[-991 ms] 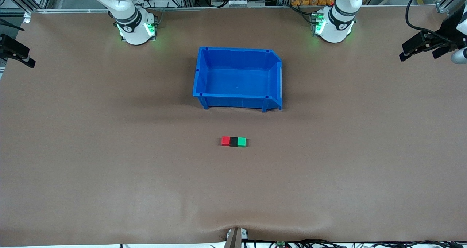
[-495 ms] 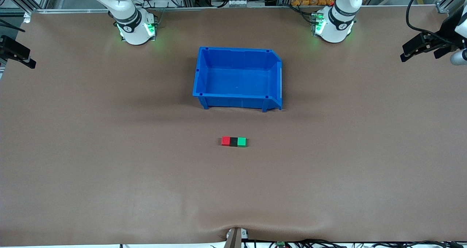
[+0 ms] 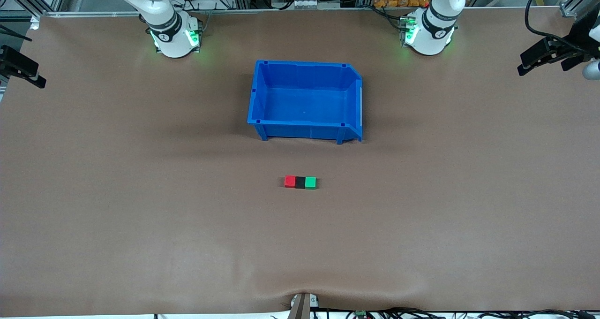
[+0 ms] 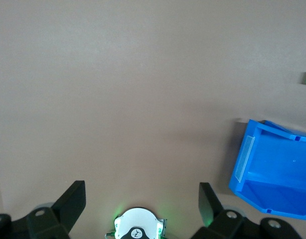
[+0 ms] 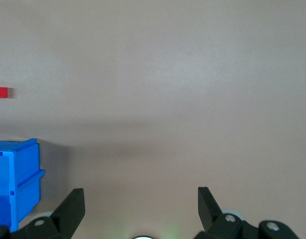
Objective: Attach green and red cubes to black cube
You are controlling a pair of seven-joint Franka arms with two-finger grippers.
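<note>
Red cube (image 3: pixel 290 181), black cube (image 3: pixel 300 182) and green cube (image 3: pixel 310 182) sit joined mid-surface (assembly apparently complete). Left end effector (image 4: pixel 142 204) and right end effector (image 5: pixel 141 201), both wide and empty, wait at the surface's side edges; no further move appears required.

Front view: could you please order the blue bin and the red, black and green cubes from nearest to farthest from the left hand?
From the left hand, over the left arm's end of the table:
1. Blue bin, nearest the arm bases.
2. Green cube, row's end toward the left arm.
3. Black cube, mid-row.
4. Red cube, end toward the right arm.
</note>
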